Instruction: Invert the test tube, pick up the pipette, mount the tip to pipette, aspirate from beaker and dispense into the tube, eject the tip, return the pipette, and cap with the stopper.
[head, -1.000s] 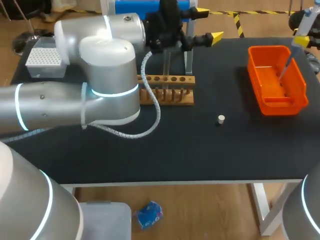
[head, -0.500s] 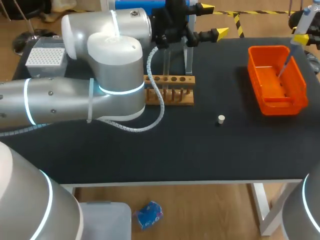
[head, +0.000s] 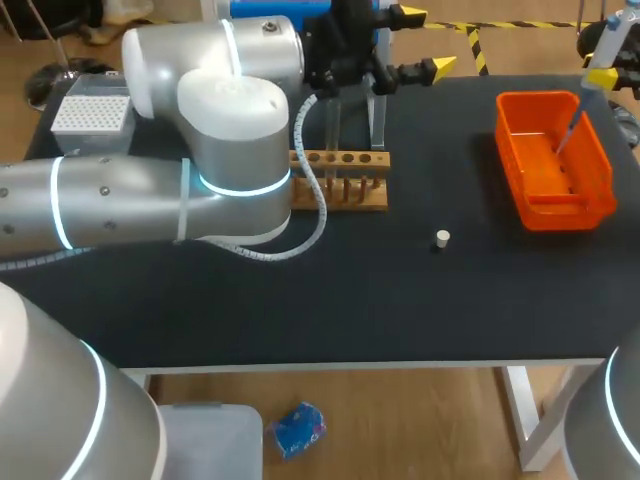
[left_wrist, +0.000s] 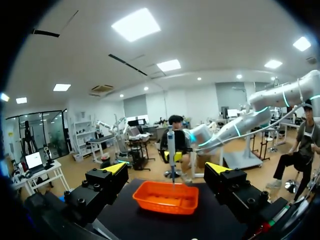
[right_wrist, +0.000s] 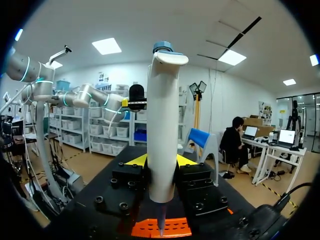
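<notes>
My right gripper (head: 603, 75) is shut on the white pipette (right_wrist: 162, 135), whose thin lower end (head: 568, 132) hangs over the orange bin (head: 553, 200). In the right wrist view the bin (right_wrist: 175, 228) lies directly under the pipette's point. My left gripper (head: 420, 42) stands open and empty at the table's far edge, above and behind the wooden tube rack (head: 340, 190). In the left wrist view the open gripper (left_wrist: 167, 170) faces the bin (left_wrist: 150, 197) and the pipette (left_wrist: 171, 150) across the table. A clear tube stands upright in the rack. A small white stopper (head: 442, 238) lies on the black table.
A grey tip box (head: 88, 115) sits at the far left. A blue object (head: 265, 10) stands behind the left arm at the back edge. My left arm's bulky elbow (head: 230, 150) covers the rack's left end.
My left arm shifted back and to the right a second ago, carrying its open gripper farther from the rack. The right arm and pipette have not moved.
</notes>
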